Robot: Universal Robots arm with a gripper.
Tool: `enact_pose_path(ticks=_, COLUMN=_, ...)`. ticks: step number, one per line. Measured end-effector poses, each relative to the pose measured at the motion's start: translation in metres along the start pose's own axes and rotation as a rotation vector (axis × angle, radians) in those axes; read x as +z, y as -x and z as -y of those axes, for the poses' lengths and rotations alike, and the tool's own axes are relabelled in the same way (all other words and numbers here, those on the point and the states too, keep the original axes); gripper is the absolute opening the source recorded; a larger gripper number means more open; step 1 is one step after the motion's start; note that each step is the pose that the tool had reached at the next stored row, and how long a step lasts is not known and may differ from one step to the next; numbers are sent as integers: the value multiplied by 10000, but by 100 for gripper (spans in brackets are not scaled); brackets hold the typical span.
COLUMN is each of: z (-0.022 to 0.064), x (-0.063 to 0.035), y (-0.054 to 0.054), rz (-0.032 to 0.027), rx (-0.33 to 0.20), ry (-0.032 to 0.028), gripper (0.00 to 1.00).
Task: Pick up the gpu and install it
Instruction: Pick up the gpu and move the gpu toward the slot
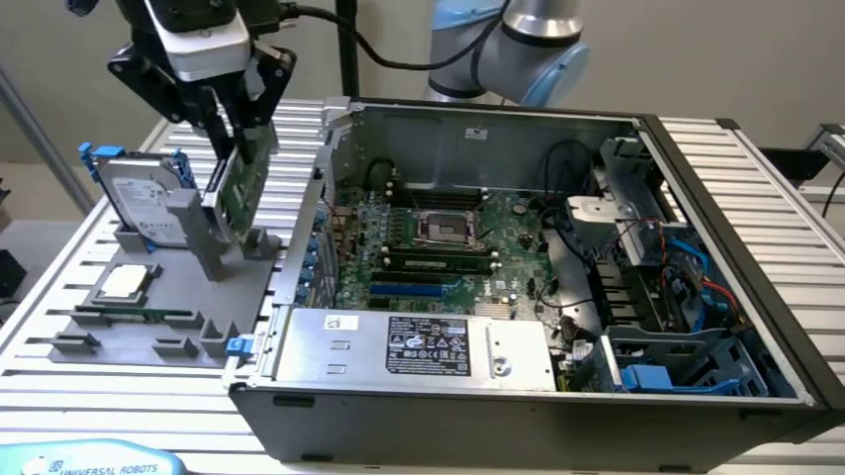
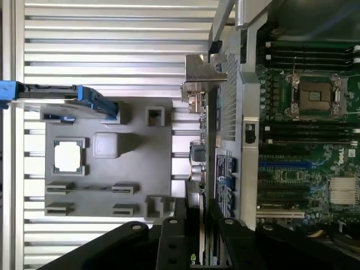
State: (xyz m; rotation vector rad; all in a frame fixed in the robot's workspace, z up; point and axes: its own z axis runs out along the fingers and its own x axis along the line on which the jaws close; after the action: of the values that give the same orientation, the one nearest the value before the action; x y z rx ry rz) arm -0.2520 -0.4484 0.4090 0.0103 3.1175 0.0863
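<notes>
The gpu [image 1: 243,190] is a thin green card with a grey metal bracket [image 1: 198,233] at one end. It hangs upright over the grey holder tray [image 1: 139,332], close to the open computer case's side wall. My gripper [image 1: 235,119] is shut on the card's top edge. In the wrist view the gpu [image 2: 201,149] shows edge-on with its bracket [image 2: 203,68] at the far end. The dark fingers [image 2: 169,233] clamp it between the tray [image 2: 140,169] and the motherboard [image 2: 304,163].
A silver hard drive with blue rails [image 1: 139,203] stands at the tray's back. A square processor [image 1: 123,282] lies on the tray. The open case [image 1: 528,406] holds the motherboard [image 1: 436,242], a power supply [image 1: 422,346] and cables at the exterior view's right.
</notes>
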Motion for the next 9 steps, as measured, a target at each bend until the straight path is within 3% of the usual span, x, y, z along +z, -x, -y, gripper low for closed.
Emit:
enact_pose_path(ticks=6, z=-16, x=-253, y=279, rz=-85, rx=5, ry=-1, gripper=27)
enact_pose_path(ticks=9, z=-21, x=-321, y=416, rz=-145, rx=8, ry=1, gripper=27)
